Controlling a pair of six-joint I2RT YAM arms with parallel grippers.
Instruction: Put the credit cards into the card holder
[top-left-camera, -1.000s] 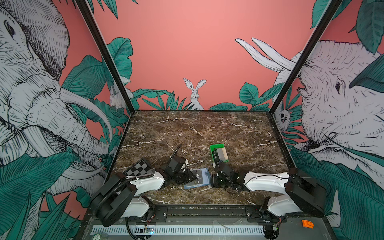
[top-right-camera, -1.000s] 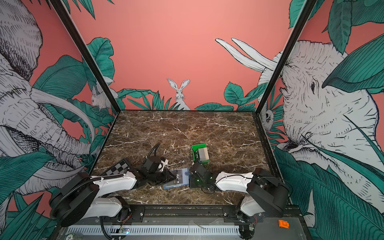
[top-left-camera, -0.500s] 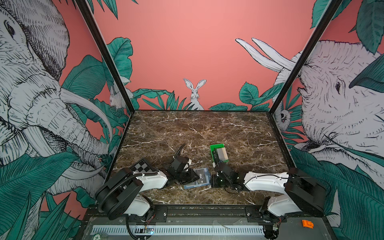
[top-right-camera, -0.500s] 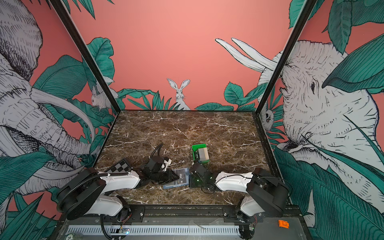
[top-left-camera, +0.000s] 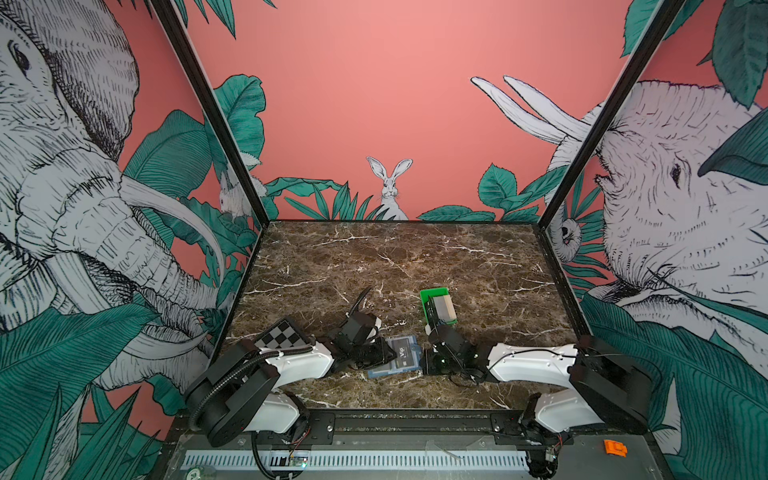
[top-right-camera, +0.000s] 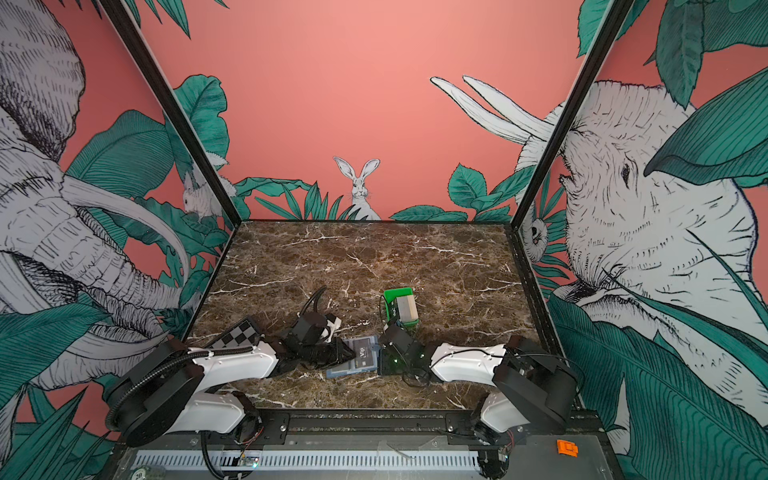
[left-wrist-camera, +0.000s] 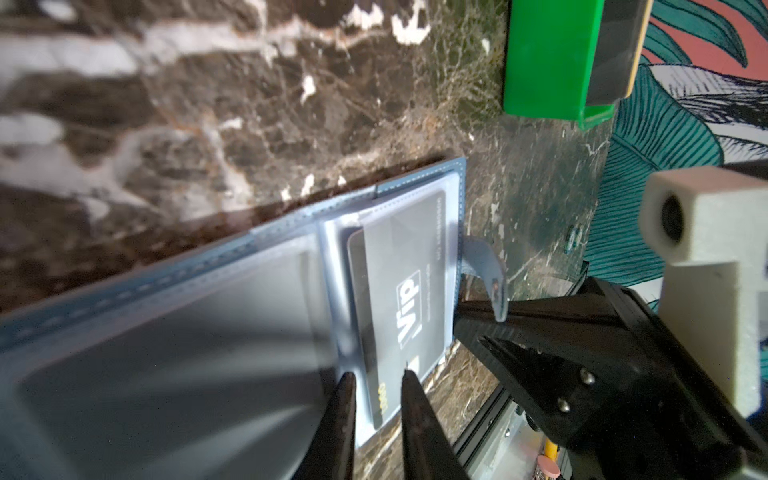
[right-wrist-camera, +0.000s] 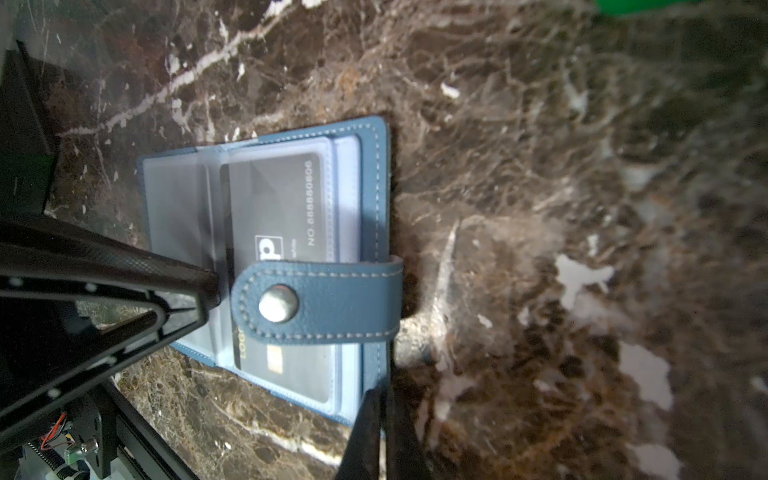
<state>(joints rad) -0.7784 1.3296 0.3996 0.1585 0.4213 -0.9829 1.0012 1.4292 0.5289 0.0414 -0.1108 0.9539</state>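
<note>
Marble tabletop (top-left-camera: 374, 257); left gripper (left-wrist-camera: 376, 399) jaws slightly apart, tips straddling black VIP card (left-wrist-camera: 403, 270); right gripper (right-wrist-camera: 380, 399) closed, touching card holder (right-wrist-camera: 374, 187) edge; holder unfolded, card mostly pocketed

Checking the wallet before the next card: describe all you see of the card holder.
The card holder is slate-blue, leather-like with pale stitching, lying open on the marble table. Clear pockets inside; one holds a black VIP card. Its snap tab, with a metal stud, stands up from the edge. The left hand touches a pocket; the shut right hand meets its cover edge.
</note>
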